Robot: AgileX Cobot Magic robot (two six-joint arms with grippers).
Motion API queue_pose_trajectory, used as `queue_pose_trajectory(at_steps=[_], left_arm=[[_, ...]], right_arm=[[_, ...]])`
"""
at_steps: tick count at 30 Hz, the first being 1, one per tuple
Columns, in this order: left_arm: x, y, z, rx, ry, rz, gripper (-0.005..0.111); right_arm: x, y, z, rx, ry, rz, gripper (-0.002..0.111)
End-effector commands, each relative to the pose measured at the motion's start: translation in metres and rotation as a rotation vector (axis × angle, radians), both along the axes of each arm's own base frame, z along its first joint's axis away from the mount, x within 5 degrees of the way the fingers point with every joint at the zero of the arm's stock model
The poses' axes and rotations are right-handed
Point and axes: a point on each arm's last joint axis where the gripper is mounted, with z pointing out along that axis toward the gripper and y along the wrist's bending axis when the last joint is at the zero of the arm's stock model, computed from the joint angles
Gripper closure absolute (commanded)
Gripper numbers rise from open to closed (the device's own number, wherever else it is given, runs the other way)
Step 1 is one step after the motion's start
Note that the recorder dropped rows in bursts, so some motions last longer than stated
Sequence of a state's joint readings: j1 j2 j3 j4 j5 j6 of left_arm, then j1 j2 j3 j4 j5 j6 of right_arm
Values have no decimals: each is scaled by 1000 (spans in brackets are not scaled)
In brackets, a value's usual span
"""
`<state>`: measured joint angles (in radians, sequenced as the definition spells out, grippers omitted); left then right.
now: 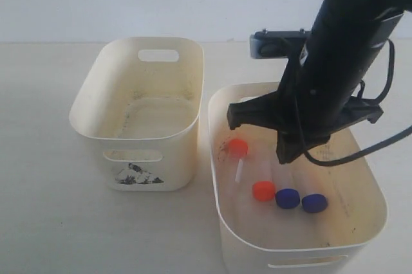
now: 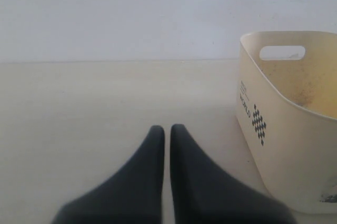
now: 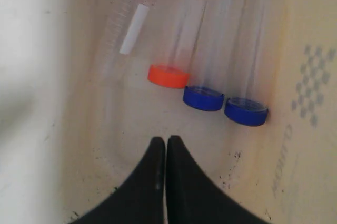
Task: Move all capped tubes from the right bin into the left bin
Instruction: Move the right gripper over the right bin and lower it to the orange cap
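capped tubes [image 1: 264,190]: four, all lying in the right bin [image 1: 296,256], three side by side with caps toward its 6 o'clock end, one orange-capped tube [image 1: 237,148] apart toward 10 o'clock. left bin [image 1: 180,158], at 9 o'clock of the right bin: no tube in it that i can see. my right gripper [image 3: 166,144]: fingers pressed together, holding nothing, tips near the caps. my left gripper [image 2: 164,130]: likewise closed and empty, held well above the table [image 2: 79,103] beside the left bin. progress, by my judgement: none moved, four left.
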<state>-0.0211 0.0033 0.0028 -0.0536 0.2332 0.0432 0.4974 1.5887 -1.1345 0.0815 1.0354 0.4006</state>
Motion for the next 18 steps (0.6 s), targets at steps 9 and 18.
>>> queue_pose_trajectory(at_steps=[9, 18], left_arm=[[0, 0, 1, -8, -8, 3, 102], [0, 0, 1, -8, -8, 3, 102]], right_arm=[[24, 11, -32, 0, -25, -30, 109], [34, 12, -51, -50, -40, -20, 105]])
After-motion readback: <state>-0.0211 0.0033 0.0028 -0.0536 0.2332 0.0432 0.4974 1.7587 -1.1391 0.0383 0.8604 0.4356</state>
